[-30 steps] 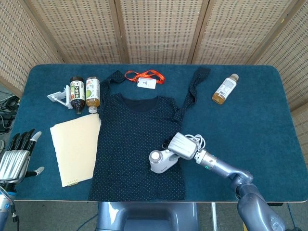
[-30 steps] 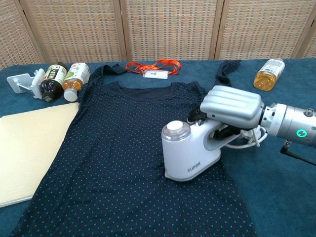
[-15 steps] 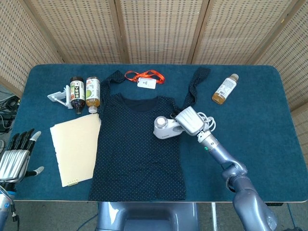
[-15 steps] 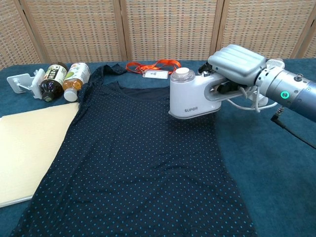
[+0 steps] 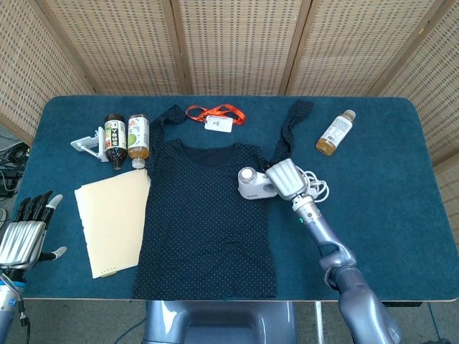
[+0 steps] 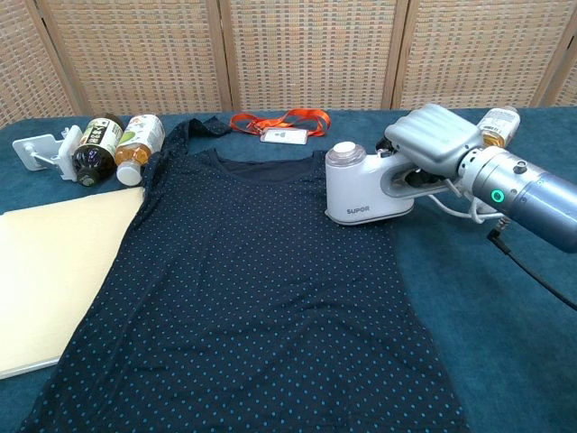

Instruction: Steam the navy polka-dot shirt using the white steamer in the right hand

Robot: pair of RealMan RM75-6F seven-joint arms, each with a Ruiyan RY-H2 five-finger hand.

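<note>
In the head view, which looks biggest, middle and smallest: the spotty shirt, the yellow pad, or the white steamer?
1. Navy polka-dot shirt, plainly biggest.
2. Cream pad.
3. White steamer, smallest, held by the right robot hand.

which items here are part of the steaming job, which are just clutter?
In the job:
- navy polka-dot shirt, flat on the table
- white steamer, on its right shoulder area
- right hand, gripping the steamer

Lying about:
- two bottles and a white clip
- third bottle
- orange lanyard
- cream folder
- left hand, idle off the table edge
</note>
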